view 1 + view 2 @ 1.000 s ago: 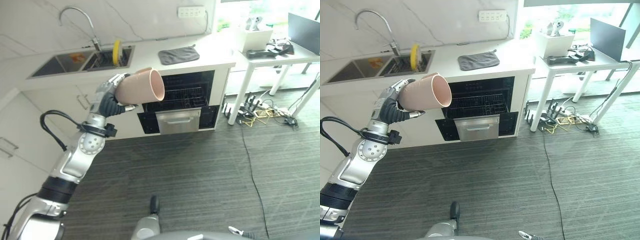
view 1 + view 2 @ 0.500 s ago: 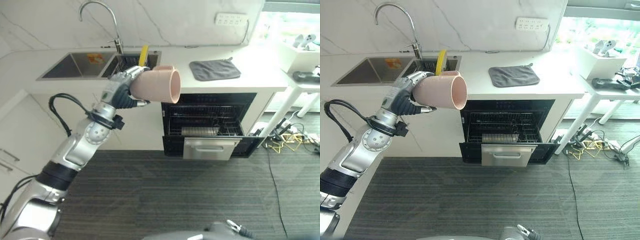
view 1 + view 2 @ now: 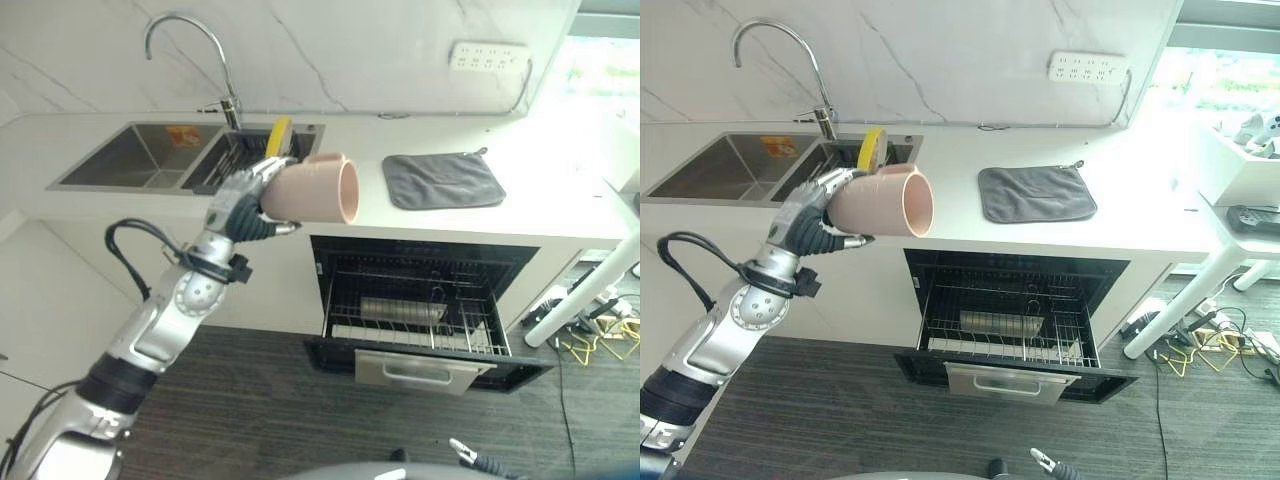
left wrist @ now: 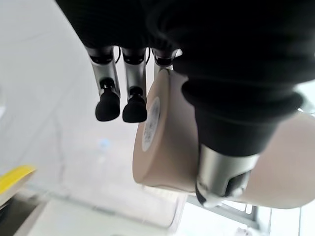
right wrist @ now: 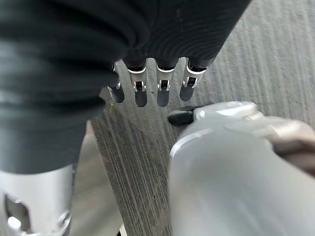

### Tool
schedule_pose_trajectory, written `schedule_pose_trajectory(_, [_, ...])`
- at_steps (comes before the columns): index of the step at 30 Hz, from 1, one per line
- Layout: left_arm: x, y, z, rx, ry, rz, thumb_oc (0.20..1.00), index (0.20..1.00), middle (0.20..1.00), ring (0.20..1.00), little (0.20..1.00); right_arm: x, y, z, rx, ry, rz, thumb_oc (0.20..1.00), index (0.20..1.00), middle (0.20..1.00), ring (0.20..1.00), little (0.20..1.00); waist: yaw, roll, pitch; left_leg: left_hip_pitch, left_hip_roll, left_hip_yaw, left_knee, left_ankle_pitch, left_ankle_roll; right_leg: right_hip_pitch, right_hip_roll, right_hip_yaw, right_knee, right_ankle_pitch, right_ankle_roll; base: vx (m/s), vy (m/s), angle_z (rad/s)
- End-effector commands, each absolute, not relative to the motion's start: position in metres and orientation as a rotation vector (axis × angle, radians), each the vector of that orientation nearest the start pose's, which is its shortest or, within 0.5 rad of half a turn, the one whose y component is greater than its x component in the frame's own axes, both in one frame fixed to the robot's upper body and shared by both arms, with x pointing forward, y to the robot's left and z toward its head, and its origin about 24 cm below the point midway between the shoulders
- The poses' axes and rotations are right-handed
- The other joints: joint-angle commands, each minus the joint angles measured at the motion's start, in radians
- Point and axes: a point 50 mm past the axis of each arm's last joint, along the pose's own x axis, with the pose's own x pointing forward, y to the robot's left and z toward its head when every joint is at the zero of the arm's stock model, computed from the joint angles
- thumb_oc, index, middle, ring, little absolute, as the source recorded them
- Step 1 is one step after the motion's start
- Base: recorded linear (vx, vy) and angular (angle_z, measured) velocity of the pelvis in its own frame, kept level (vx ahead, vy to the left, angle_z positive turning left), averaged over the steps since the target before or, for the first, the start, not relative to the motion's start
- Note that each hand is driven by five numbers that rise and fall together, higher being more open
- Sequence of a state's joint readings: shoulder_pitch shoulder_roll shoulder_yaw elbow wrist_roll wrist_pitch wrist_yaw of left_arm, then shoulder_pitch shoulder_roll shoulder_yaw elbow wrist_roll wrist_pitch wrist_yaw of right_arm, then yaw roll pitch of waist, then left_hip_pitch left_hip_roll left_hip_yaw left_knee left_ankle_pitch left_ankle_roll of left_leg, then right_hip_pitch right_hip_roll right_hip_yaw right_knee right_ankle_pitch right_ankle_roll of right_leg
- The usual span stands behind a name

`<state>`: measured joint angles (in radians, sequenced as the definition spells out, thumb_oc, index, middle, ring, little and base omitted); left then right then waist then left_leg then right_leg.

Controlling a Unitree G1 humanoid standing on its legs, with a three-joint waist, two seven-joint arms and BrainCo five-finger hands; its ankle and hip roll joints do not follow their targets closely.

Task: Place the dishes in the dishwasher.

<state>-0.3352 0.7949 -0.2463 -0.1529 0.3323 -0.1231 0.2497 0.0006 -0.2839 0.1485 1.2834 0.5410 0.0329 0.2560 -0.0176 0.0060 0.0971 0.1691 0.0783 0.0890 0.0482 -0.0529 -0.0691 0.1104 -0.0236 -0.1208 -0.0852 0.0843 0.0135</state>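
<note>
My left hand (image 3: 238, 204) is shut on a pale pink cup (image 3: 312, 190), held on its side with the mouth facing right. It hangs in the air higher than the counter's front edge, to the left of and above the dishwasher. In the left wrist view the thumb (image 4: 222, 173) presses on the cup (image 4: 165, 147) and the fingers (image 4: 122, 101) curl past its base. The dishwasher (image 3: 425, 355) stands open under the counter, its wire rack (image 3: 470, 325) pulled out with a metal dish (image 3: 400, 308) in it. My right hand (image 5: 157, 91) hangs over the carpet, fingers relaxed and holding nothing.
A double sink (image 3: 140, 165) with a curved tap (image 3: 190, 45) is set in the white counter (image 3: 560, 215); a yellow plate (image 3: 278, 134) stands in the right basin. A grey cloth (image 3: 445, 180) lies on the counter. A white table leg (image 3: 585, 300) and cables (image 3: 590, 345) are at the right.
The whole view has shifted: the camera has come closer to the counter and dishwasher. The cup stays in my left hand, which now sits higher than the counter edge.
</note>
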Motion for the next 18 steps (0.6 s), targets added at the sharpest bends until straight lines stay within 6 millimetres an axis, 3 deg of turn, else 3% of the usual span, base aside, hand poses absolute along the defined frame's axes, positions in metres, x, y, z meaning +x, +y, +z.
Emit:
schedule_pose_trajectory(1, [0.281, 0.195, 0.224, 1.045, -0.811, 0.04, 0.2, 0.2, 0.2, 0.2, 0.2, 0.081, -0.248, -0.159, 0.287, 1.216, -0.185, 1.0, 1.0, 1.0, 1.0, 1.0, -0.002, -0.017, -0.015, -0.093, -0.032, -0.018, 0.116, -0.024, 0.054, -0.005, -0.02, 0.029, 0.109, -0.08, 0.043, 0.04, -0.19, -0.06])
schedule_pose_trajectory(3, [0.281, 0.197, 0.224, 1.042, -0.813, 0.043, 0.2, 0.2, 0.2, 0.2, 0.2, 0.083, -0.25, -0.158, 0.282, 1.216, -0.189, 1.0, 1.0, 1.0, 1.0, 1.0, -0.001, -0.016, -0.012, -0.107, -0.029, -0.017, 0.155, -0.017, 0.049, 0.004, -0.015, 0.036, 0.098, -0.08, 0.038, 0.06, -0.135, -0.06])
schedule_pose_trajectory(11, [0.281, 0.198, 0.223, 1.015, -0.821, 0.023, 0.2, 0.2, 0.2, 0.2, 0.2, 0.079, -0.26, -0.156, 0.265, 1.227, -0.223, 1.0, 1.0, 1.0, 1.0, 1.0, 0.017, 0.021, 0.004, -0.186, -0.022, -0.06, -0.044, 0.146, -0.018, 0.076, 0.009, 0.076, 0.017, -0.084, 0.034, 0.07, 0.07, -0.12])
schedule_pose_trajectory(13, [0.282, 0.196, 0.221, 1.008, -0.827, 0.009, 0.2, 0.2, 0.2, 0.2, 0.2, 0.076, -0.26, -0.157, 0.268, 1.223, -0.232, 1.0, 1.0, 1.0, 1.0, 1.0, 0.005, 0.026, 0.002, -0.178, -0.014, -0.03, -0.061, 0.152, -0.019, 0.074, 0.005, 0.068, 0.011, -0.084, 0.034, 0.01, 0.151, -0.21])
schedule_pose_trajectory(18, [0.284, 0.192, 0.215, 0.998, -0.815, -0.017, 0.2, 0.2, 0.2, 0.2, 0.2, 0.067, -0.257, -0.16, 0.252, 1.24, -0.243, 1.0, 1.0, 1.0, 1.0, 1.0, 0.002, 0.034, -0.021, -0.104, -0.041, -0.064, -0.106, 0.125, -0.002, 0.062, -0.008, 0.04, 0.015, -0.078, 0.042, 0.08, 0.154, -0.29])
